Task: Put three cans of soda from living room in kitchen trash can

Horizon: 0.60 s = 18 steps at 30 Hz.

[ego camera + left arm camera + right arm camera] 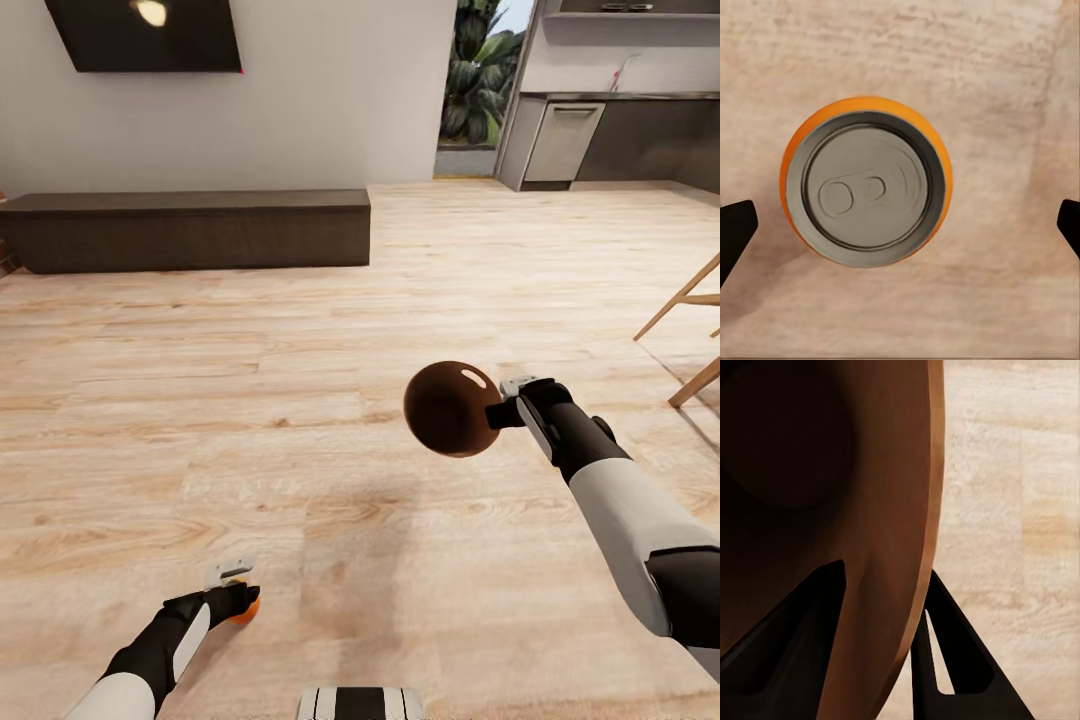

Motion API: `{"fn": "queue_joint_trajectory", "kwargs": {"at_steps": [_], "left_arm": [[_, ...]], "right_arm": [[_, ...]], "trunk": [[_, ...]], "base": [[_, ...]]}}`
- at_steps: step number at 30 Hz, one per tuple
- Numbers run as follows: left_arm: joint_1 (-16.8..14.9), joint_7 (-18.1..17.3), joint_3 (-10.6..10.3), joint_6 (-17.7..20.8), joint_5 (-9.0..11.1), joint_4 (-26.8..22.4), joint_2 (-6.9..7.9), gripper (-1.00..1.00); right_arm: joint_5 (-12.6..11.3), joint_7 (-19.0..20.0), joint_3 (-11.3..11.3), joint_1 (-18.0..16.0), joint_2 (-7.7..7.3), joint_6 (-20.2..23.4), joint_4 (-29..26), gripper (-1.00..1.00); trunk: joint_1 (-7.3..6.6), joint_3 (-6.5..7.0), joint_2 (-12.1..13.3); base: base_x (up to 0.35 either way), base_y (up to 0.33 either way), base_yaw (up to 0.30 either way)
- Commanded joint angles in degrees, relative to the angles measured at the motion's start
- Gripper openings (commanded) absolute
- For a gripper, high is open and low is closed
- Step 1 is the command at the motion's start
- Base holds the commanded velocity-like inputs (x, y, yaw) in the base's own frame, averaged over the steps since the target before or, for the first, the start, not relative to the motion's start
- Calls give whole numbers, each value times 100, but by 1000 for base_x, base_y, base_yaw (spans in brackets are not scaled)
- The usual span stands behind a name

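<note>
An orange soda can (866, 180) stands upright on the light wood plank floor (300, 400) at the near left of the scene, seen from straight above in the left wrist view: a short metal cylinder with a dull grey lid, a raised rim and a flat pull tab. It is likely light, rigid but easy to dent, and smooth enough to slip, so the curved side wall below the rim looks like the best place to take hold. The left gripper (238, 588) hovers over it, spread wide, its dark fingertips (735, 232) well apart on either side of the can and not touching it. Further right and a little farther away, the right gripper (507, 405) is closed on the rim of the trash can (452, 408), a small round tapered bin carried tilted off the floor, its glossy copper-brown inside facing the head camera; one finger sits inside the wall and one outside. Beyond, a long dark low bench (190, 228) runs along the pale wall under a black TV (150, 35), and grey kitchen cabinets (560, 140) stand at the far right.
</note>
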Motion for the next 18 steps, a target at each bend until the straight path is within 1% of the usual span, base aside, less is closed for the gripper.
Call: {"fn": "queue_joint_trajectory", "kwargs": {"at_steps": [1, 2, 4, 9, 15, 18], "left_arm": [[0, 0, 0, -1, 0, 0, 0, 100], [0, 0, 0, -1, 0, -1, 0, 100], [0, 1, 0, -1, 0, -2, 0, 100], [0, -2, 0, -1, 5, -4, 6, 100], [0, -9, 4, 3, 9, 0, 8, 100], [0, -6, 2, 2, 5, -5, 9, 100]], "right_arm": [[-40, 3, -6, -5, 1, 1, -7, -100], [-40, 3, -4, -6, 1, 2, -6, -100], [-40, -7, 3, -7, 1, 2, -2, -100], [-52, -187, 15, -8, 1, 2, 1, -100], [-57, -256, 35, -8, 1, 2, 1, -100], [-57, -261, 38, -8, 1, 2, 6, -100]], "trunk": [[1, -22, -2], [4, -44, -4], [4, -44, -4], [4, -44, -4], [4, -44, -4], [4, -44, -4]], "base": [[0, 0, 0], [0, 0, 0], [0, 0, 0], [0, 0, 0], [1, 0, 0], [67, 6, 0]]}}
